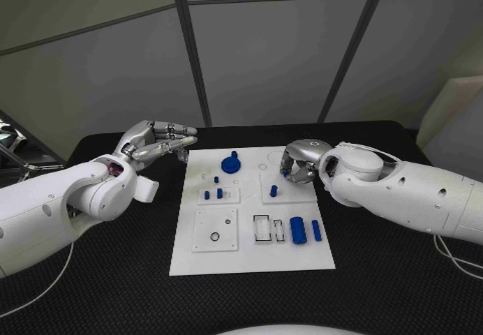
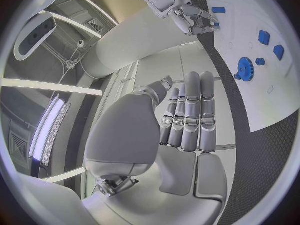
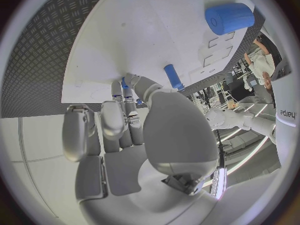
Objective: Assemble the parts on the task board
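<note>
Nearest you, the task board (image 1: 252, 258) fills the frame's centre, with blue parts (image 1: 298, 229) at its lower right. Your left hand (image 1: 156, 143) hovers empty, fingers straight, upper left; whether your right hand (image 1: 300, 164), curled down at the board's upper right, grips anything, I can't tell.

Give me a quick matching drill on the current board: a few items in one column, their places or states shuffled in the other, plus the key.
Items
1. blue gear
2. large blue cylinder
3. left hand
4. right hand

Places or states
A. lying on the near right part of the task board
B. fingers down at the small blue part on the board
C. on the far part of the board
D. off the board's far left corner, holding nothing

Pairs: 1-C, 2-A, 3-D, 4-B
</note>
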Controlling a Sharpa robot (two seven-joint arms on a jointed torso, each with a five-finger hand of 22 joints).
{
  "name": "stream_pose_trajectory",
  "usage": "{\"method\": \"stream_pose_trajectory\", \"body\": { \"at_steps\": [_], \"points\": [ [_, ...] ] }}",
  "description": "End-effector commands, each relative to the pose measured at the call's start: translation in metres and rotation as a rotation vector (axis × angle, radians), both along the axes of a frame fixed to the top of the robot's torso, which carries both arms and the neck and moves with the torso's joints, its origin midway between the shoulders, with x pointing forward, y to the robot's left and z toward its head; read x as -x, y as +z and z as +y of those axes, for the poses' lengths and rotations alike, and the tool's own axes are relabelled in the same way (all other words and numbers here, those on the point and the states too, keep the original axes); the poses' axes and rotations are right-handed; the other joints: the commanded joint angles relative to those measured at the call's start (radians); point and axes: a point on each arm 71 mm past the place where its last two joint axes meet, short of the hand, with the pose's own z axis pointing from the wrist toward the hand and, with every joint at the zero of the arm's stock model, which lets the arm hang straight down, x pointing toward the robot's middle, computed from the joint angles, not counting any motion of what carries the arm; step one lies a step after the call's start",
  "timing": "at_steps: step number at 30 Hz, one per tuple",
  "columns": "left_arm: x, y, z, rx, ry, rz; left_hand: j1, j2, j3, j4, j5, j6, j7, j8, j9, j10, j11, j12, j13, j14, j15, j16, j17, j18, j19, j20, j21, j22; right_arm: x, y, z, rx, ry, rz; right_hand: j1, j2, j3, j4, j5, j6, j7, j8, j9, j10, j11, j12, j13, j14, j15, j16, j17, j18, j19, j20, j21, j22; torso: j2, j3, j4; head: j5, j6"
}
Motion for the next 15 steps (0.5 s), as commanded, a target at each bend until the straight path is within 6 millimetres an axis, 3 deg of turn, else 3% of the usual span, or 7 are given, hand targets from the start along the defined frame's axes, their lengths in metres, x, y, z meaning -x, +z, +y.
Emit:
{"method": "stream_pose_trajectory", "body": {
  "at_steps": [1, 15],
  "points": [
    [0.0004, 0.0023, -0.0014, 0.031, -0.012, -0.008, -0.001, 0.011, 0.006, -0.001, 0.003, 0.007, 0.001, 0.004, 0.001, 0.006, -0.001, 0.005, 0.001, -0.007, 0.002, -0.005, -0.002, -0.018, -0.008, 0.001, -0.004, -0.002, 0.0006, -0.006, 0.0003, 0.04, 0.003, 0.035, -0.003, 0.014, 0.016, -0.008, -0.013, 0.01, 0.001, 0.004, 0.001, 0.012, 0.0, -0.006, -0.006, 0.019, -0.007, 0.005, 0.002, -0.006, 0.008, -0.001, 0.008, 0.069, -0.001, 0.0001, 0.0005, 0.001, -0.002],
    [-0.0008, 0.0012, 0.0006, 0.027, -0.007, -0.002, -0.001, 0.013, 0.006, -0.001, 0.004, 0.008, 0.002, 0.004, 0.002, 0.006, -0.001, 0.005, 0.002, -0.008, 0.002, -0.007, -0.003, -0.018, -0.008, 0.001, -0.005, -0.003, 0.0028, -0.0035, 0.0015, 0.0, 0.003, -0.02, -0.011, 0.039, 0.056, -0.038, -0.019, 0.039, -0.004, 0.006, 0.009, 0.051, -0.008, -0.013, -0.022, 0.023, -0.012, 0.018, 0.005, -0.019, 0.036, -0.007, 0.05, 0.124, -0.001, 0.0014, -0.0013, 0.002, -0.003]
  ]
}}
